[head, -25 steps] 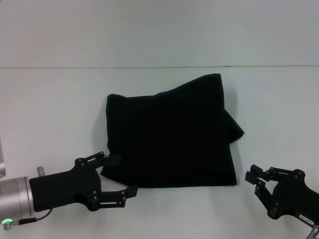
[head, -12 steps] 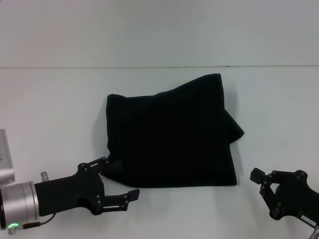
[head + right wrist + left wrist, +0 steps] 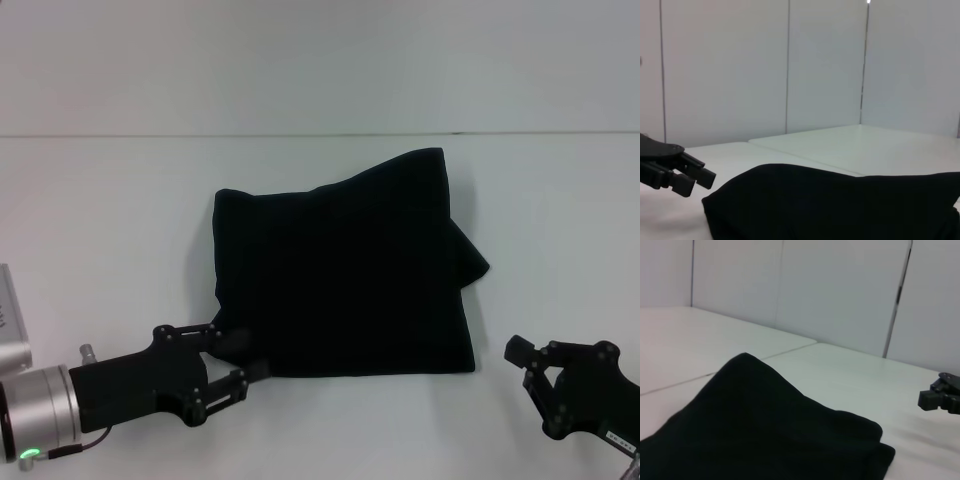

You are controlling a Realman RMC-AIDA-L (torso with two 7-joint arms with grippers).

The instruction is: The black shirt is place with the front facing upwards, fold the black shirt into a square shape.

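The black shirt (image 3: 345,270) lies folded into a rough rectangle in the middle of the white table (image 3: 110,210), with a lump of cloth sticking out on its right side. Its plain black surface faces up. It fills the foreground of the left wrist view (image 3: 760,435) and the right wrist view (image 3: 840,200). My left gripper (image 3: 235,352) is at the shirt's near left corner, its fingers partly drawn together with the corner between them; it also shows in the right wrist view (image 3: 695,181). My right gripper (image 3: 530,375) is shut above bare table to the right of the near right corner.
A thin seam (image 3: 320,134) crosses the table beyond the shirt. A pale part of my left arm shows at the left edge. Pale wall panels (image 3: 840,290) stand behind the table.
My left gripper has slid right to the shirt's near left corner and its fingers have narrowed. My right gripper has drawn back slightly toward the lower right.
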